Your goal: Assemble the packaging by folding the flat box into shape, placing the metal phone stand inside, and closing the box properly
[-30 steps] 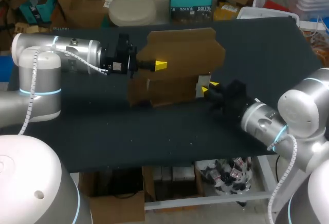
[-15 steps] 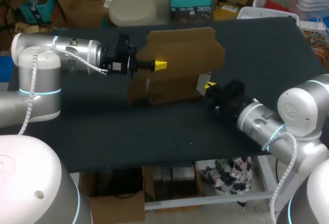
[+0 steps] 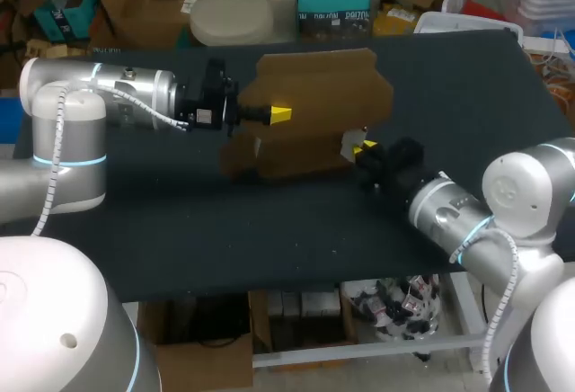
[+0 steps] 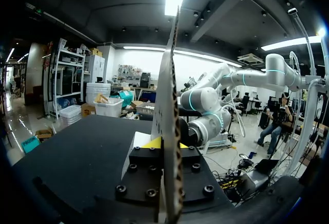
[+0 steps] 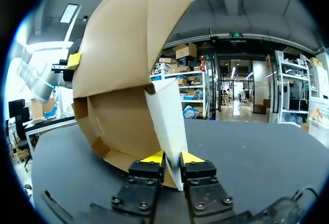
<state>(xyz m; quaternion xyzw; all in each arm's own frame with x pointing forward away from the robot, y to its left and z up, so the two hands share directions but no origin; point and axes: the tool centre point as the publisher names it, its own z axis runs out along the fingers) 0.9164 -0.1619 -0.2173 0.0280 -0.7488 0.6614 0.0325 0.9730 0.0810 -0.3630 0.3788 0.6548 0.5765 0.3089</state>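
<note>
The box (image 3: 314, 86) stands upright, half-folded, at the frame's centre. The left gripper (image 3: 280, 114) is clamped on its upper part, and the right gripper (image 3: 363, 148) is slightly open around a side flap (image 5: 167, 126). Folding looks underway. Next, that flap needs bending inward.

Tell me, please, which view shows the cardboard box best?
The head view: almost the whole cardboard box shows, standing upright. The right wrist view shows several panels and flaps; the left wrist view sees it edge-on.

silver left arm (image 3: 108, 95), silver right arm (image 3: 526, 190), cyan joint rings (image 3: 70, 160), coiled white cables (image 3: 57, 131), black wrists (image 3: 205, 104)
</note>
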